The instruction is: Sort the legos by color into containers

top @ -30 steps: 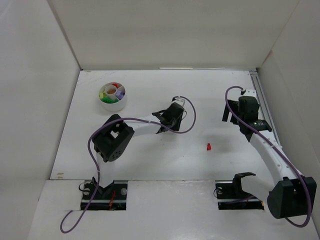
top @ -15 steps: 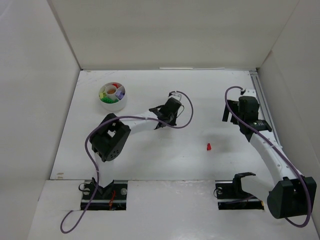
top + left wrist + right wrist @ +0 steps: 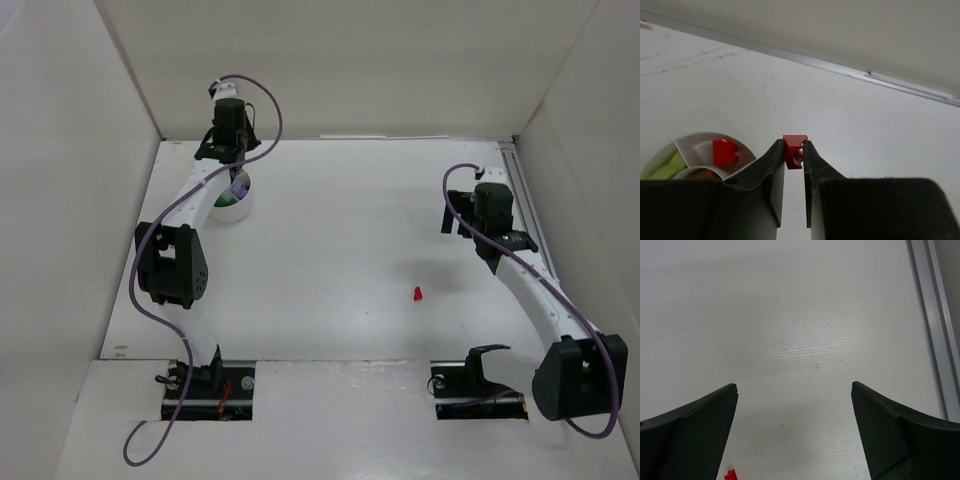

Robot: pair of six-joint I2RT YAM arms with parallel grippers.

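My left gripper hangs above the far side of the round white dish at the back left, shut on a small red lego pinched between its fingertips. In the left wrist view the dish lies just left of the fingers. One compartment holds a red lego, another a lime-yellow one, and a third an orange-brown one. A second loose red lego lies on the table right of centre. My right gripper stands open beyond that lego, with nothing between its fingers.
White walls enclose the table on three sides; the back wall stands close behind the dish. A metal rail runs along the right edge beside the right arm. The left arm's purple cable loops above the wrist.
My left arm has swung from the middle of the table to the back left, over the dish, carrying the red lego. Its jaws have closed tighter. The right arm has barely shifted.
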